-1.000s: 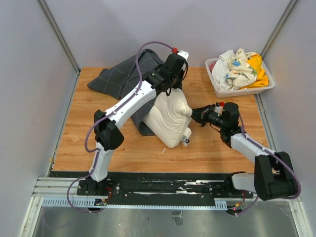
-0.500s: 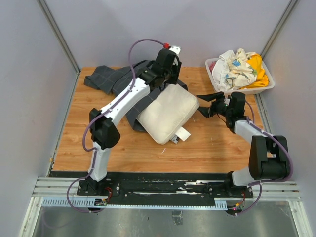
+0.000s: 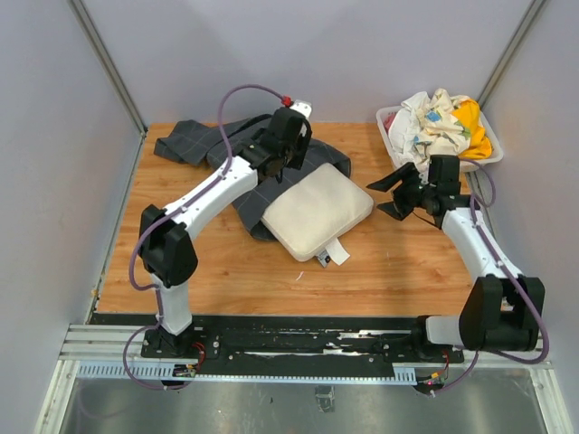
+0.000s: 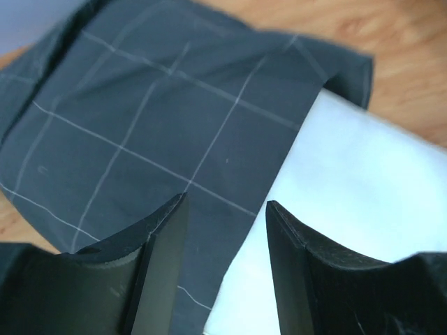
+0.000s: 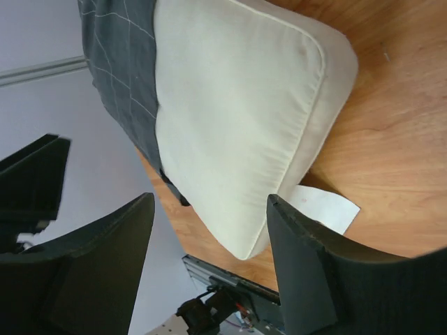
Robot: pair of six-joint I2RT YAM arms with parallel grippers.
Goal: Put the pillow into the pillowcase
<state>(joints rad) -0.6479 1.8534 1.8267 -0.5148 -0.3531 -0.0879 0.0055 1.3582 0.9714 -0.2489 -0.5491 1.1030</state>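
Observation:
The cream-white pillow [image 3: 317, 213] lies flat on the table, its far-left edge resting on the dark grid-patterned pillowcase [image 3: 194, 145], which is spread out at the back left. My left gripper [image 3: 288, 170] hovers open over the seam where pillowcase [image 4: 160, 118] meets pillow [image 4: 363, 174], holding nothing. My right gripper [image 3: 382, 196] stands open just right of the pillow, apart from it. In the right wrist view the pillow [image 5: 237, 105] lies beyond the open right gripper [image 5: 209, 199], with the pillowcase [image 5: 122, 56] behind it. In the left wrist view the left gripper [image 4: 225, 202] has empty space between its fingers.
A white bin [image 3: 443, 167] heaped with white, yellow and patterned cloths [image 3: 439, 122] stands at the back right, close behind my right arm. A white label [image 3: 336, 251] sticks out from the pillow's near corner. Grey walls close in the table on three sides.
Both grippers opened and let go of the pillow, which dropped from a raised, bunched pose to lie flat. The left arm drew left; the right arm pulled away to the right.

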